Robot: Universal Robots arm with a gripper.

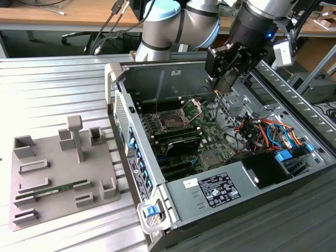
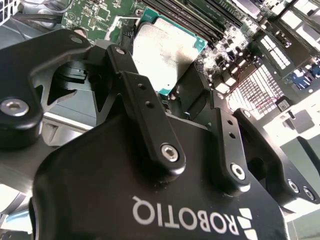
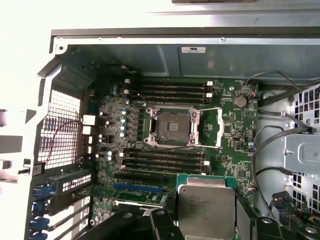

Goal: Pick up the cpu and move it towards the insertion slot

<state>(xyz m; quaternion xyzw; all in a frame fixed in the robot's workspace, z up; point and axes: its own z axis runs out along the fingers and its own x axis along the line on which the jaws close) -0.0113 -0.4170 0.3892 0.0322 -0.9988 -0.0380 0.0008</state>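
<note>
a robot arm's gripper (image 1: 227, 86) hangs above the open computer case (image 1: 294, 113), its black fingers (image 2: 145, 107) clamped on the edges of the cpu (image 3: 206, 210), a flat square chip with a silvery lid. the cpu is held in the air over the green motherboard (image 3: 235, 125). the insertion slot (image 3: 173, 126), a dark square socket framed in silver, sits near the board's middle, apart from the chip, bracket raised.

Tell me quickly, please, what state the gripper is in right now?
Gripper: shut on the cpu, its fingers clamping the chip's edges, held above the motherboard and apart from the open insertion slot.
</note>
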